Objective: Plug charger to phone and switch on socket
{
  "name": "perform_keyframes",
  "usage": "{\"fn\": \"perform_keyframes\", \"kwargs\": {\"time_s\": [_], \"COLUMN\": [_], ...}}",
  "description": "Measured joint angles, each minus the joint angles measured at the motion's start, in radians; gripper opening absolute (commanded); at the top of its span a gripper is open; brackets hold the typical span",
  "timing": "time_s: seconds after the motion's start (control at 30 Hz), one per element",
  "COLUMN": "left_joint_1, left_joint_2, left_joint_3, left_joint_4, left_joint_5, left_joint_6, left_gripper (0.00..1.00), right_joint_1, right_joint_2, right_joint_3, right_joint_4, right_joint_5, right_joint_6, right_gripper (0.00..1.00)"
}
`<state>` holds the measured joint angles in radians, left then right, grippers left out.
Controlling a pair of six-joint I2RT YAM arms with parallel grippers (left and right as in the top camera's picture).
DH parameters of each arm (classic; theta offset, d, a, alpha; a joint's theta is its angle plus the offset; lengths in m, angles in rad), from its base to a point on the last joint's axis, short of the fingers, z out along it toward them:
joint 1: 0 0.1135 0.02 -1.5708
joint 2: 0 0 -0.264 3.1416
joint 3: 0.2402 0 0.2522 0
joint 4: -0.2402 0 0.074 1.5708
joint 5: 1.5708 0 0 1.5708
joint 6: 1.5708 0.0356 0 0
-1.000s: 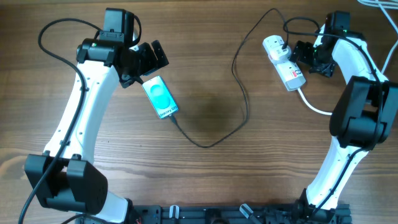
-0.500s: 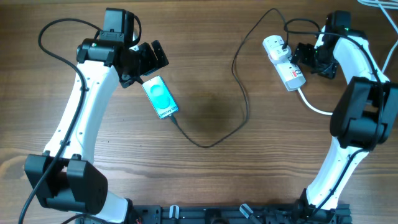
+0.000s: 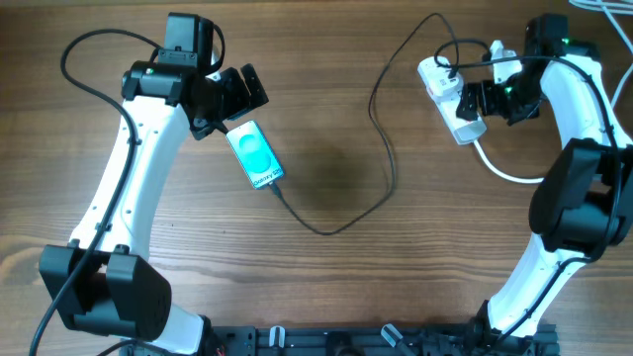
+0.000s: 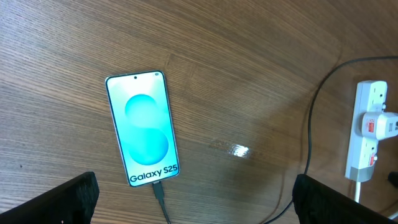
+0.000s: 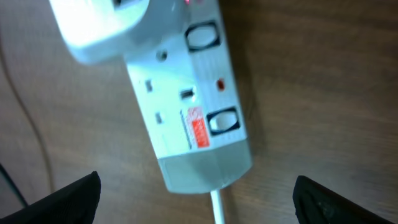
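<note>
The phone [image 3: 255, 155] lies flat on the table with its turquoise screen up; in the left wrist view [image 4: 143, 135] its white band reads "Galaxy S25". The charger's black cable [image 3: 388, 178] has its tip [image 4: 159, 190] in the phone's bottom edge and loops to a white adapter [image 3: 441, 73] in the socket [image 3: 457, 111]. My left gripper [image 3: 230, 103] is open and empty, high above the table near the phone's top end. My right gripper [image 3: 477, 99] is open, hovering over the socket's cord end [image 5: 193, 118], with the fingers [image 5: 62, 199] on either side of it. Two rocker switches [image 5: 222, 121] show.
The socket's thick white cord [image 3: 499, 168] runs right toward the right arm's base; it also shows in the right wrist view [image 5: 217, 210]. The cable loop [image 3: 331, 229] lies across the table's middle. More white cables [image 3: 598, 8] sit at the far right corner.
My right gripper has moved up, from beside the socket to over its cord end. The left arm, phone and cable have not moved.
</note>
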<state>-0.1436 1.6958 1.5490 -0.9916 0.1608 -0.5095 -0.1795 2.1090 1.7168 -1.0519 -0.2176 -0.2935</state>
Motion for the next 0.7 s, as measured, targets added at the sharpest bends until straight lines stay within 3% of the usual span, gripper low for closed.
{"fn": "perform_keyframes", "kwargs": {"time_s": [0.23,0.7], "left_joint_1": [0.0,0.0], "left_joint_2": [0.0,0.0], "left_joint_3": [0.0,0.0], "left_joint_4": [0.0,0.0], "left_joint_5": [0.0,0.0], "left_joint_6": [0.0,0.0], "left_gripper": [1.0,1.0], "right_joint_1": [0.0,0.0], "right_joint_2": [0.0,0.0], "right_joint_3": [-0.005,-0.009], "right_joint_4": [0.022,0.43], "right_joint_5": [-0.001,-0.008], "right_joint_6": [-0.019,-0.024], "right_gripper": [1.0,1.0]}}
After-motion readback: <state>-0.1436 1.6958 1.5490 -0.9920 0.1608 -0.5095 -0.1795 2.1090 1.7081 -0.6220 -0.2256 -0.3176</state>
